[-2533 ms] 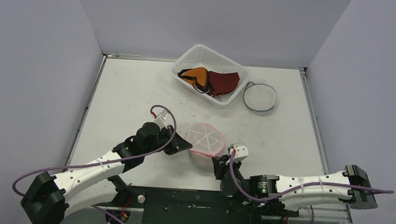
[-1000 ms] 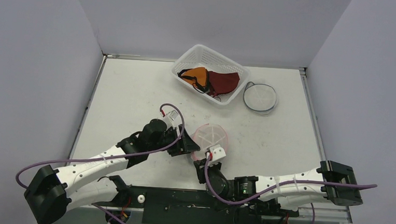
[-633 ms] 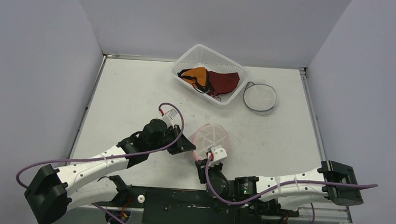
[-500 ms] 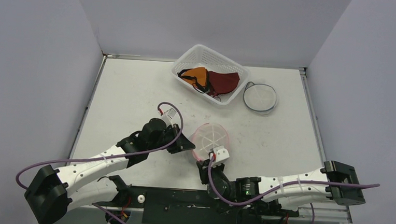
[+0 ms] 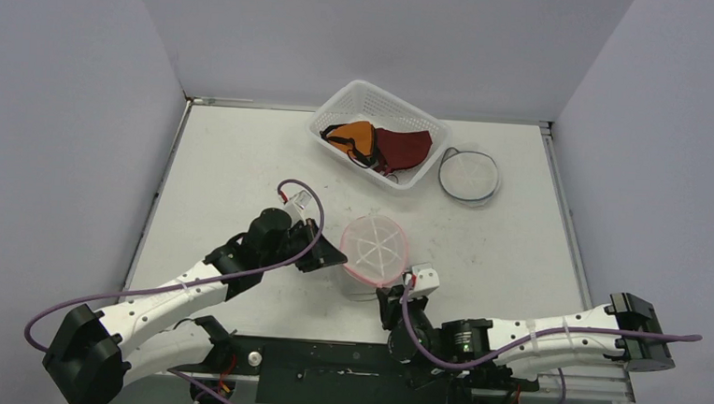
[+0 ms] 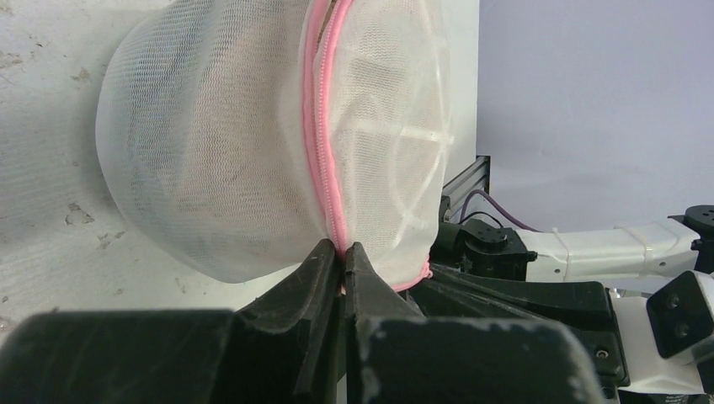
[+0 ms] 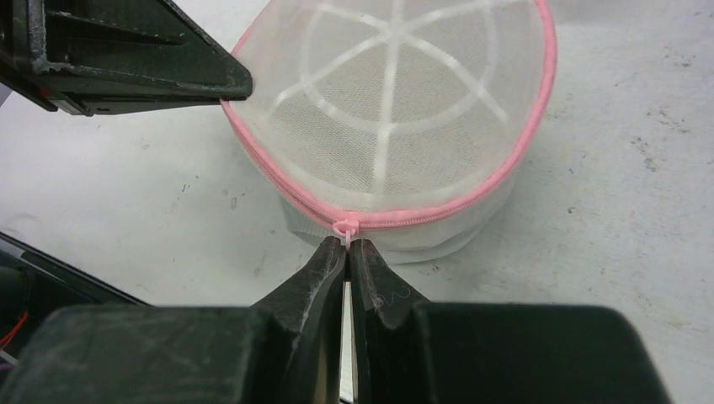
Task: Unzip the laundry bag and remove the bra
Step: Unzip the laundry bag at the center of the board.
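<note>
Noting black mounting rail [image 5: 343, 374] nearest, along the front edge of the surface [image 5: 234, 166]. Reaching in low from the near right with right hand [image 7: 347, 250], fingers pressed almost together, pinching the pink zipper pull [image 7: 345, 225] on the near side of the laundry bag [image 5: 375, 248]. Clamping the bag's left side at the pink zipper [image 6: 320, 126] with left hand [image 6: 341, 257], fingers closed tight, forearm stretching low across the surface. Sitting mid-surface between both hands, bag showing as white mesh dome, white ribs crossing the top, zipper looking shut along the visible stretch; contents not telling through mesh. Lying well behind: white basket [image 5: 370, 88] holding orange garment [image 5: 357, 135] and maroon garment [image 5: 403, 147]; just right of it, flat round mesh bag [image 5: 469, 175].
</note>
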